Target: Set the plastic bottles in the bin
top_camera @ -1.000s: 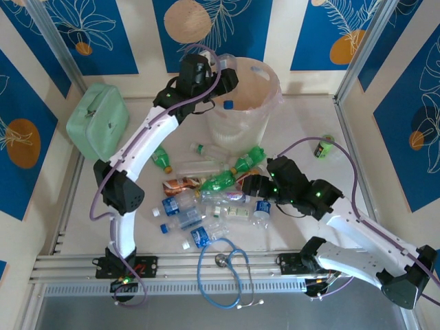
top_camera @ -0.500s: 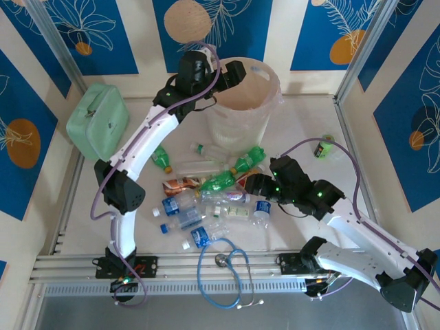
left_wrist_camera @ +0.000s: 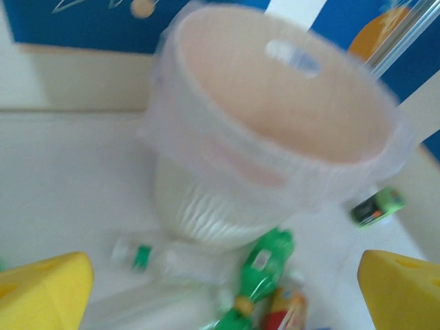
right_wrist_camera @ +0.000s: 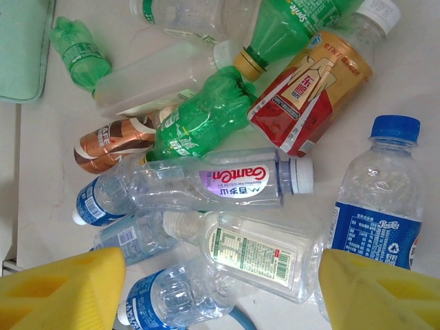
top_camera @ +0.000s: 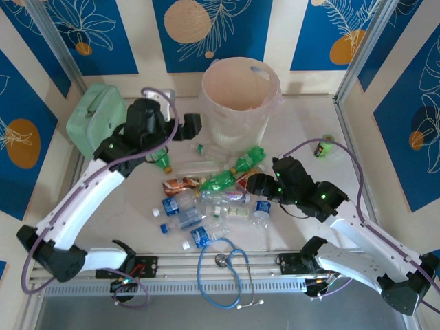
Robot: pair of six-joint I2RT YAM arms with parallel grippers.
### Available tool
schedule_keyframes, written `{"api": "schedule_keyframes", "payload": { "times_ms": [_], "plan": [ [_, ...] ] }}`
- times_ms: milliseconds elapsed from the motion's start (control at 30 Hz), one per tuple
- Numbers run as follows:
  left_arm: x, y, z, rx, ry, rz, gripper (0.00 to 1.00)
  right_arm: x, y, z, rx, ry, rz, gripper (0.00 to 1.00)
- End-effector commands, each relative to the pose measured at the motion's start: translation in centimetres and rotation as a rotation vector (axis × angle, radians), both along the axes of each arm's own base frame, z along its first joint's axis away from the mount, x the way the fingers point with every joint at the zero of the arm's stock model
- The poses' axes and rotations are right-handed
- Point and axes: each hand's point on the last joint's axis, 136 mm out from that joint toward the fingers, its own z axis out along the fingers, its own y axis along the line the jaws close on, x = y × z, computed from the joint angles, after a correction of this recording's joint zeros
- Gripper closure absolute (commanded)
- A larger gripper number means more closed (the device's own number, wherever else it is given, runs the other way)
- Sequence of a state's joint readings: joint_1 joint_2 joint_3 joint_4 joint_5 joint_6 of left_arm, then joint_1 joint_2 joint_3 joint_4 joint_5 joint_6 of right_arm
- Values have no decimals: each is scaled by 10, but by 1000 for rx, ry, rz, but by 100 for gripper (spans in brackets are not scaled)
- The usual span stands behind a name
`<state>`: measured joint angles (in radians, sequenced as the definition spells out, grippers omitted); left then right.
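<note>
- Left arm (top_camera: 96,185) and right arm (top_camera: 364,237) are showing white links with black joints.
- Purple cables (top_camera: 157,90) are looping along both.
- Green lights (top_camera: 321,195) are glowing on the right arm.
- Finger pads (right_wrist_camera: 375,289) are showing yellow foam.

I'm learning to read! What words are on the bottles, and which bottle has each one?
"Ganten": purple label on the clear bottle.
"Sprite": label of the green bottle at the top.
"Pepsi": blue label of the blue-capped bottle.
Red-and-gold bottle: Chinese characters I cannot read surely.
White-label bottle: print too small.
Left wrist view: too blurred.
</note>
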<state>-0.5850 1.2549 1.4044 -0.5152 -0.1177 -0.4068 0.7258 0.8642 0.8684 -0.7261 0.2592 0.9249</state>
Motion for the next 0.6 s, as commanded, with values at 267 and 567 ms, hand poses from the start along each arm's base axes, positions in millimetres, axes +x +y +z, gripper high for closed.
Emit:
{"api": "schedule_keyframes", "payload": {
  "times_ms": [267,567],
  "plan": [
    [-6,9,-191,491,351,-179,11,1,5,3,37,14,-21,25],
    [12,2,-247,642,438,-248,10,-5,2,1,34,32,-25,25]
  ]
}}
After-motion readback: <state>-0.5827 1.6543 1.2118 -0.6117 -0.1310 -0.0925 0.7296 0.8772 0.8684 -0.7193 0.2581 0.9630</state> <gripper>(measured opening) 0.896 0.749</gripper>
